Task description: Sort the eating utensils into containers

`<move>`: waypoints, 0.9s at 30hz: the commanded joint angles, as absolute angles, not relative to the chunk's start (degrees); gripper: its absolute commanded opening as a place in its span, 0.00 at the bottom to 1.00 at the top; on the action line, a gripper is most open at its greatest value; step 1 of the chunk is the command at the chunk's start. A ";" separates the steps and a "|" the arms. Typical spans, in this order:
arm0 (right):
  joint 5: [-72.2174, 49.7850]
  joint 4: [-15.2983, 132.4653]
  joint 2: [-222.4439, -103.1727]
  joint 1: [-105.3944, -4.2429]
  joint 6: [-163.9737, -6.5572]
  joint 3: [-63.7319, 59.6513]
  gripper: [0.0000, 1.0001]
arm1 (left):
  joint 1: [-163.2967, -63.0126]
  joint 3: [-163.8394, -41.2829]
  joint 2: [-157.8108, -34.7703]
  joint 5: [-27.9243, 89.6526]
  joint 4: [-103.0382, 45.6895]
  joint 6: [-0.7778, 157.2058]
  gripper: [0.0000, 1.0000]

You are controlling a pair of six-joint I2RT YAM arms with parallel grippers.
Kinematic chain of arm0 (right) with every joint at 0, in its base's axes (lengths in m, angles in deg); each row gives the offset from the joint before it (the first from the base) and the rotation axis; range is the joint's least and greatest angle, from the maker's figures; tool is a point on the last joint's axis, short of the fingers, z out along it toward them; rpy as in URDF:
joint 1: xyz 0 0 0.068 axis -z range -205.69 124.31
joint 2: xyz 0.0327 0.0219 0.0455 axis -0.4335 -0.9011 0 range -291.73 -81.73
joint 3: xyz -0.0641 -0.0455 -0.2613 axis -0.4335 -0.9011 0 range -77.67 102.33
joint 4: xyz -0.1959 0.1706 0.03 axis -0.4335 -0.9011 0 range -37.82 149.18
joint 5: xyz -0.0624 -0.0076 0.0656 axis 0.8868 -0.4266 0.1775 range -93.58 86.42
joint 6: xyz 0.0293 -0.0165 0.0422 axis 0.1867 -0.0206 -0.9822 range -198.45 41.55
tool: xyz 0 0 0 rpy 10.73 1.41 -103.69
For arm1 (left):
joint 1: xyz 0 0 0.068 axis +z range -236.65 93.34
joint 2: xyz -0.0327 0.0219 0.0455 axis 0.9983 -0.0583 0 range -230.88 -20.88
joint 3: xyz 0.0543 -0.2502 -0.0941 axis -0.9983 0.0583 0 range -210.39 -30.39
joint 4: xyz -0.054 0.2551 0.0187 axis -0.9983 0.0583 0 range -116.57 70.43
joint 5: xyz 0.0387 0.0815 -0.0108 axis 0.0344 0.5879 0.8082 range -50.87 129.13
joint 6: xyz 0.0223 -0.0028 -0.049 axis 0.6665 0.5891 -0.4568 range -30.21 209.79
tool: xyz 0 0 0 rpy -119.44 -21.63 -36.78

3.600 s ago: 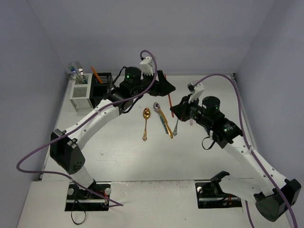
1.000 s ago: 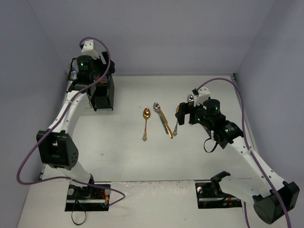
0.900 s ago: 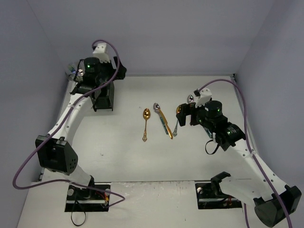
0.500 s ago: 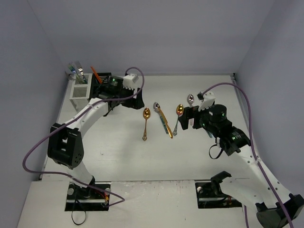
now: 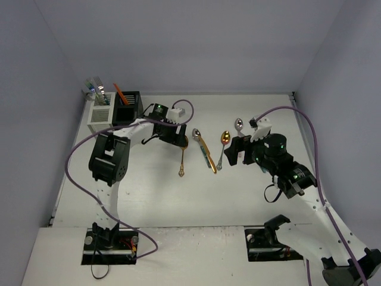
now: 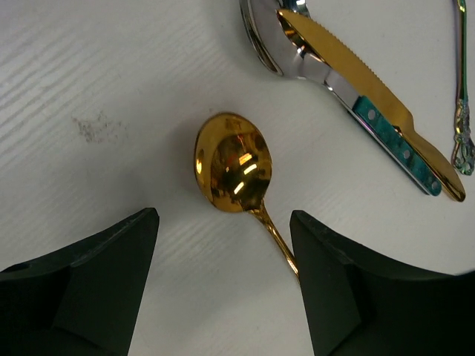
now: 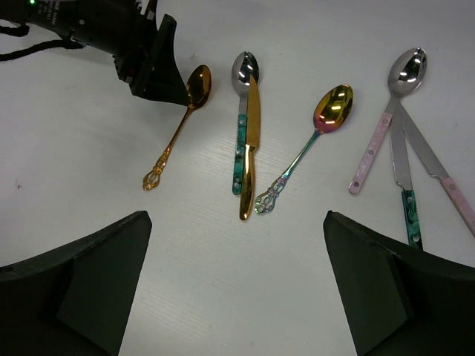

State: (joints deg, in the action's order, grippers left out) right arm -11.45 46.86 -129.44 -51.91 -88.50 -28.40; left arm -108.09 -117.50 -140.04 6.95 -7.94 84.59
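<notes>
**Gold spoon could skid out of a bowl-end pinch**

The white caddy [image 5: 100, 116] and the black caddy [image 5: 128, 107] stand side by side in the far left corner, each already holding a few pieces. The left gripper [image 6: 224, 219] is low over the middle of the bench, spread wide and empty, with a finger on either side of the gold spoon [image 6: 234, 163], where the bowl meets the neck.

The spoon lies flat and polished, so closing there may squirt it sideways into the gold knife [image 6: 356, 81] just beside it. It may also lift with the long handle drooping, which would be awkward to slot.

The left arm reaches out from the near edge with its wrist pitched steeply down. The right gripper [image 7: 237, 219] hangs higher toward the right edge, fully open and empty. It faces the same row, so the two arms could crowd each other.
</notes>
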 commanded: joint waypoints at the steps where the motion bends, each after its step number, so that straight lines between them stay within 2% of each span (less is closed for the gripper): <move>1: -11.60 48.54 -128.82 -51.44 -89.51 -27.84 1.00 | -108.13 -124.10 -141.52 4.07 -8.32 87.48 0.66; 7: -11.09 48.11 -128.66 -51.44 -89.96 -27.49 1.00 | -107.53 -126.89 -145.98 2.36 -8.73 87.33 0.62; 12: -10.73 47.93 -128.77 -51.44 -90.28 -27.43 1.00 | -107.54 -127.61 -147.61 -1.62 -8.67 87.88 0.53; 15: -10.52 47.93 -128.92 -51.44 -90.40 -27.31 1.00 | -107.57 -126.93 -147.71 -3.64 -7.97 89.30 0.47; 19: -10.17 47.93 -129.28 -51.44 -90.32 -27.31 1.00 | -107.40 -126.28 -147.53 -4.02 -6.02 91.70 0.33; 23: -10.08 47.94 -129.44 -51.44 -90.24 -27.23 1.00 | -106.96 -125.44 -146.92 -4.03 -5.13 92.59 0.25; 27: -9.99 47.93 -129.36 -51.44 -90.23 -27.31 1.00 | -106.54 -124.26 -145.22 -3.61 -5.13 93.80 0.11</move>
State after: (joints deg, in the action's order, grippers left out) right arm -11.32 45.57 -129.12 -51.87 -90.00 -28.40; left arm -107.22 -125.47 -148.38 -3.16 -7.03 90.74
